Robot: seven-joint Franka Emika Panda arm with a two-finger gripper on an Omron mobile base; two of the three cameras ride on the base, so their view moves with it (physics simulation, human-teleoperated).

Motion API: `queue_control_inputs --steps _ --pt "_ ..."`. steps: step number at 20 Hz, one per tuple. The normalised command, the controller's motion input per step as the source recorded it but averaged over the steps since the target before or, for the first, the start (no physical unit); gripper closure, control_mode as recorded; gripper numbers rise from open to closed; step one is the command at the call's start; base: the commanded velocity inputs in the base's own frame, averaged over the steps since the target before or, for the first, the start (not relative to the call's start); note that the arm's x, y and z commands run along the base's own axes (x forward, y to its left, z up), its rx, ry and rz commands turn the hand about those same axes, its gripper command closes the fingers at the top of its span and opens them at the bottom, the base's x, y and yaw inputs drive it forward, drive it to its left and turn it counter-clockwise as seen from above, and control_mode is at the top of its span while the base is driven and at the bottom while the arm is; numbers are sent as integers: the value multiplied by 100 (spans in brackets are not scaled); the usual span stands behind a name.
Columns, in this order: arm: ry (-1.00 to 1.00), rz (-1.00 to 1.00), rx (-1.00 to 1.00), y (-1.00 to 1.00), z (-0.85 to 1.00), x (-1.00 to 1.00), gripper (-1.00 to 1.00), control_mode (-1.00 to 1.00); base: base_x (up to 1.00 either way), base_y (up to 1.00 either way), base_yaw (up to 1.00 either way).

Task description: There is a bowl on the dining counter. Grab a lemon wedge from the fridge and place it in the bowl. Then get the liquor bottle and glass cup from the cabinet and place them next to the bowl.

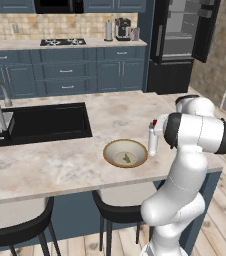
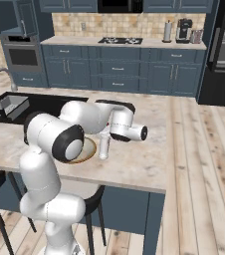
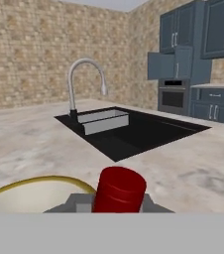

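Standing on the marble desk (image 1: 60, 170), from left to right in the left base view, are the black sink (image 1: 40, 122) with its curved faucet (image 1: 0, 100) at the far left, then the bowl (image 1: 125, 153) near the front edge, then the liquor bottle (image 1: 153, 140) just beside the bowl's right rim. The bowl is holding a small greenish lemon wedge (image 1: 127, 158) at its middle. The bottle is standing upright, pale-bodied with a red cap (image 3: 119, 189); the hand view is looking along over that cap, with the bowl's yellow rim curving just to its left. The gripper (image 2: 104, 135) is sitting at the bottle's upper part, seen in the right base view where the wrist is reaching in from the right; its fingers are hidden behind the bottle and the wrist, so whether they are clenching the bottle or standing free of it cannot be told. Two dark stools (image 1: 120, 207) are standing under the near edge of the desk. Farther right, at the far wall, the fridge (image 1: 177, 45) is standing with its door (image 1: 205, 27) swung open.
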Motion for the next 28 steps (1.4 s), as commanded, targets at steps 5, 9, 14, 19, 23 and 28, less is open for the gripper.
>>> queue_control_inputs --steps 5,9,14,19,23,28 --pt "0 0 0 0 -19 20 100 -100 0 0 0" --pt "0 3 0 0 -19 2 100 -100 0 0 0" --pt "0 5 -2 2 -21 0 -100 -100 0 0 0" --pt "-3 4 -2 13 -13 0 -100 -100 0 0 0" --pt "-2 1 0 2 0 -10 -100 -100 0 0 0" --pt "0 0 0 5 0 -11 -100 -100 0 0 0"
